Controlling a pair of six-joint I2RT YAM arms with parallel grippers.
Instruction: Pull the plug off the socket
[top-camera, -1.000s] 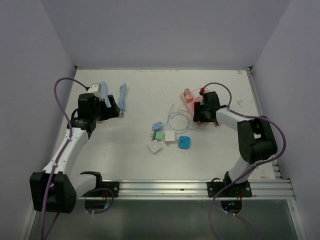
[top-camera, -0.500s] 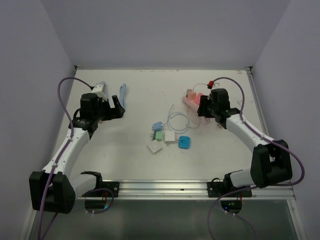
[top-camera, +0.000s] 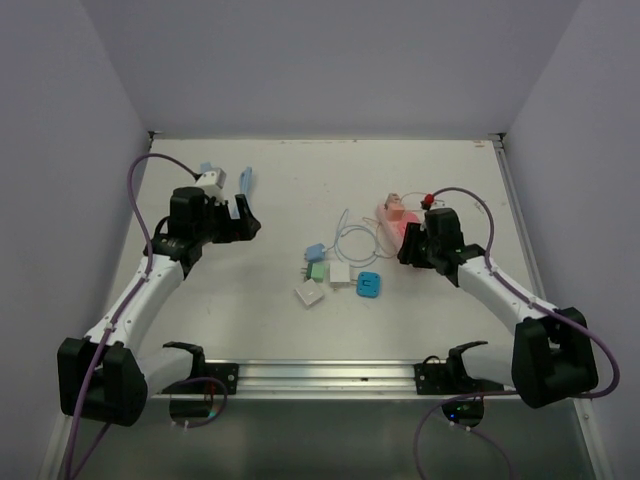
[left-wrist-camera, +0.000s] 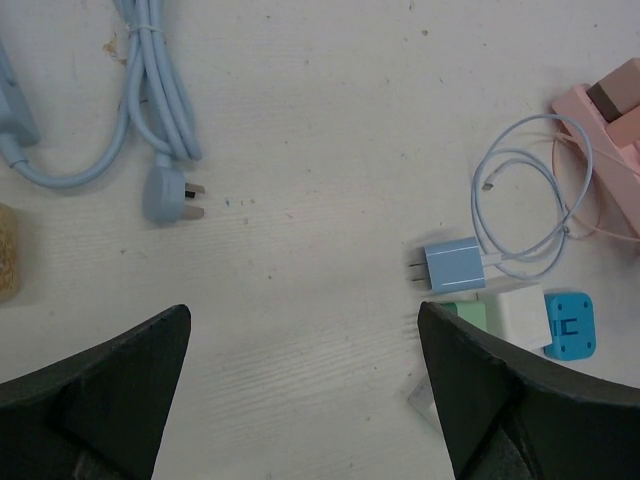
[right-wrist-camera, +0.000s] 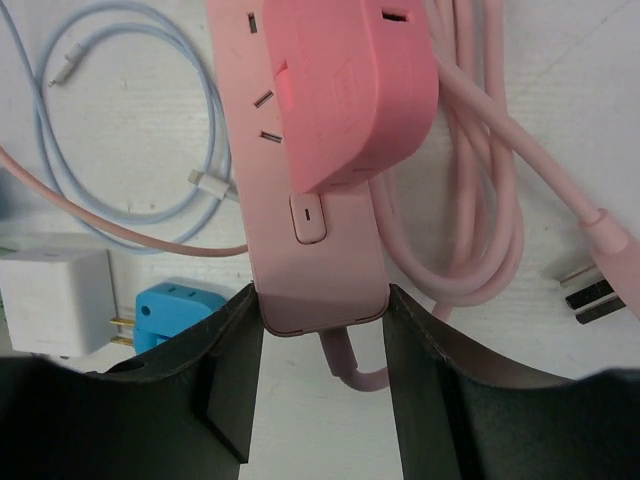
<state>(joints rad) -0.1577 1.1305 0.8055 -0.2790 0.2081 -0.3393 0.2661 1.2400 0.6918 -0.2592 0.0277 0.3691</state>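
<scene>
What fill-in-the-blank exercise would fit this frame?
1. The right gripper is shut on the end of the ____ power strip.
2. The left gripper is ____, holding nothing.
3. The loose plug of the pale blue cord shows in the ____ wrist view.
Missing words: pink, open, left.

We see a white, lightly scuffed table (top-camera: 270, 330) boxed in by plain lavender walls: a back wall (top-camera: 330, 60) across the top, a left wall (top-camera: 60, 120), a right wall (top-camera: 590, 110). An aluminium rail (top-camera: 330, 375) spans the bottom. Light is even.
</scene>
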